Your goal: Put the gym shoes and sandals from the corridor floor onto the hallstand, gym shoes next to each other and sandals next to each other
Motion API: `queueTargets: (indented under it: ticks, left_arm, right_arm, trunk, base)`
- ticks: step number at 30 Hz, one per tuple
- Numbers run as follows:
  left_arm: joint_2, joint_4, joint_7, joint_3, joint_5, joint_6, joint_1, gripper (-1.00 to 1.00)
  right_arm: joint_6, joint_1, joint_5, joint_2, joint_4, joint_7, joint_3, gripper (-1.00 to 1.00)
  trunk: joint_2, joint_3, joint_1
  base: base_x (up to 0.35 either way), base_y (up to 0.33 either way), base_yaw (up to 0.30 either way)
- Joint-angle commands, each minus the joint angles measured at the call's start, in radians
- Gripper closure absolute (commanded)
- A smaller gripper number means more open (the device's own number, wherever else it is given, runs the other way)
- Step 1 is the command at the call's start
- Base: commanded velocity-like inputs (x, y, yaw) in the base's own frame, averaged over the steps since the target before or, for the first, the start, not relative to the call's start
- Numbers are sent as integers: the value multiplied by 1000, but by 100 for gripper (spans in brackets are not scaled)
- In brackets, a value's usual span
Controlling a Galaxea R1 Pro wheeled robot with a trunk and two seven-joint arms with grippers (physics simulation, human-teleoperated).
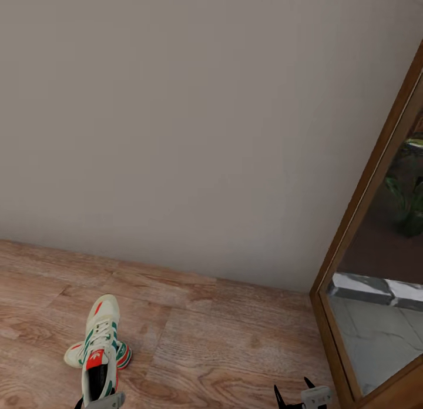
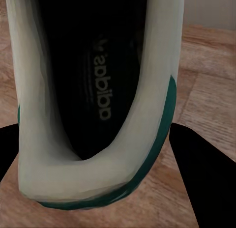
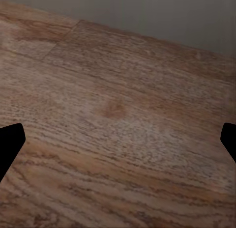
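Low at the near left of the corridor floor (image 1: 235,332), in our head view, we hold one gym shoe (image 1: 101,350) in our left gripper (image 1: 98,402), heel toward us and toe pointing toward the pale wall (image 1: 205,115). Beneath and across it lies the second gym shoe (image 1: 120,355), mostly hidden; we see only its ends sticking out to either side, with green and red trim, and we cannot tell whether the two touch. Our left wrist view adds what the head view cannot: the held shoe's (image 2: 98,115) open heel collar up close, its dark insole with printed lettering, a green band along the outer edge, and one black finger (image 2: 201,174) on each side of the heel, so the pincer is clamped on the shoe. Our right gripper (image 1: 294,397) sits at the bottom edge of the head view, close to a wooden door frame (image 1: 364,191) that stands at the floor's right edge. Our right wrist view shows bare wood-grain planks (image 3: 118,120) meeting the wall's base, with the two black fingertips (image 3: 10,144) far apart at opposite sides and nothing between them, so that pincer is spread wide. Through the doorway the head view shows grey paving and a green plant (image 1: 411,197).
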Motion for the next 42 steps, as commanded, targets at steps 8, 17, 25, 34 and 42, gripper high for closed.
queueTargets:
  ticks: [8, 17, 25, 34, 42]
  left_arm:
    - [0, -1, 0, 1, 0, -3, 1, 100]
    - [1, -3, 0, 1, 0, -3, 1, 100]
    - [1, -17, 0, 2, -3, -15, 5, 100]
    - [1, -7, 0, 25, 0, -78, 5, 100]
    - [1, -5, -11, 41, -4, -80, 4, 100]
  right_arm:
    - [-4, -1, 5, 1, 1, 8, -8, -100]
    - [-4, -1, 6, 1, 2, 7, -8, -100]
    - [-4, -1, 6, 1, 3, 8, -8, -100]
    - [-4, -1, 6, 1, 3, 8, -8, -100]
    - [-4, -1, 6, 1, 4, 7, -8, -100]
  trunk:
    - [0, -1, 0]
    - [0, -1, 0]
    - [0, -1, 0]
    - [0, -1, 0]
    - [0, -1, 0]
  base:
    - [0, 0, 18]
    - [0, 0, 241]
    - [0, 0, 277]
    - [0, 0, 278]
    - [0, 0, 278]
